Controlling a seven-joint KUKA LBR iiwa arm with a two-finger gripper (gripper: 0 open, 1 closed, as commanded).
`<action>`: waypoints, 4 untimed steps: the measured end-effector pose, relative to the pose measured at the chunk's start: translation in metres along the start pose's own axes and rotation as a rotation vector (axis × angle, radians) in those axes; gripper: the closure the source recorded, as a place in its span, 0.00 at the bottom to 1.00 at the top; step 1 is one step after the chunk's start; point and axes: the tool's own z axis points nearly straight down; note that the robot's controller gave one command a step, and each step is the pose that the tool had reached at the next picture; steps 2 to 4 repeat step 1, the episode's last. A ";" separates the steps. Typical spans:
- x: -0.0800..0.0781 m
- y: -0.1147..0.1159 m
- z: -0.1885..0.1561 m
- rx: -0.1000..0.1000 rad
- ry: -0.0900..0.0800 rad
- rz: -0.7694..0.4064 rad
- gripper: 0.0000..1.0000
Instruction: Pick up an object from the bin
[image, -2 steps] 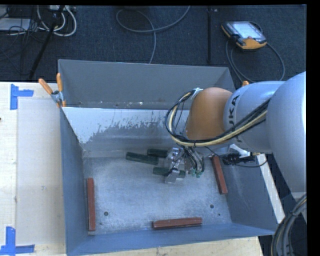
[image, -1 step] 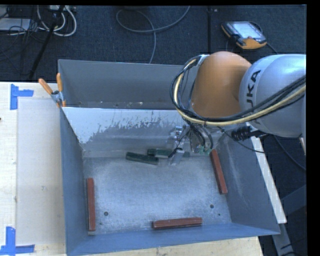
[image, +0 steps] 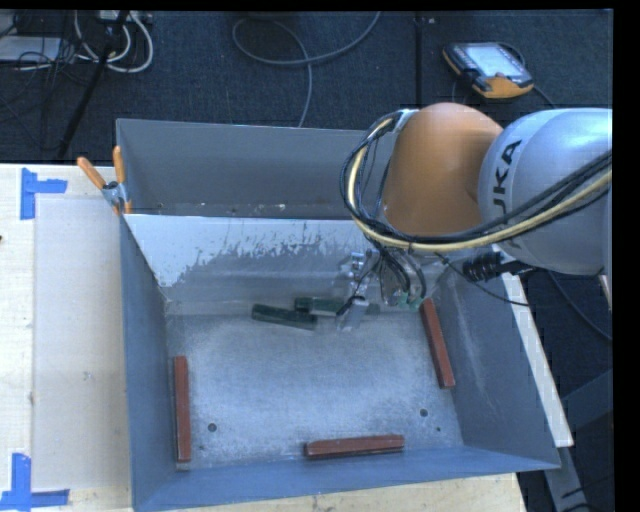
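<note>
A: Start at the left of the bin (image: 240, 170). Any trouble there?

B: Little. The left brown bar (image: 181, 408) lies flat along the left wall, well apart from everything else. It is out of the way.

A: And towards the middle?

B: There lie two dark green pieces (image: 285, 315), long and low, at the foot of the back wall. The rear one is under the gripper (image: 352, 305). That seems the likeliest thing to be picked.

A: Is the claw apart or together?

B: I cannot tell, and I cannot say whether it touches the piece.

A: So what could go wrong?

B: The gripper stands over the rear piece, near its middle. A grab nearer its end could catch only the tip, so the piece might swing or slip out on the way up. Coming down off-centre could also push it away along the floor. The back wall is close too, and the wrist could scrape it.

A: The front brown bar (image: 355, 446)?

B: Near the front wall, well apart. No risk.

A: Further right?

B: The right brown bar (image: 437, 345) leans along the right slope, near the wrist. The arm's cables and orange cover (image: 440, 165) hang over that side, so a sideways move could knock the bar loose.
</note>
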 end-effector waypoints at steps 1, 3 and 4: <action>0.007 0.020 -0.040 0.001 0.003 -0.033 1.00; 0.007 0.020 -0.040 0.001 0.003 -0.033 1.00; 0.007 0.020 -0.040 0.001 0.003 -0.033 1.00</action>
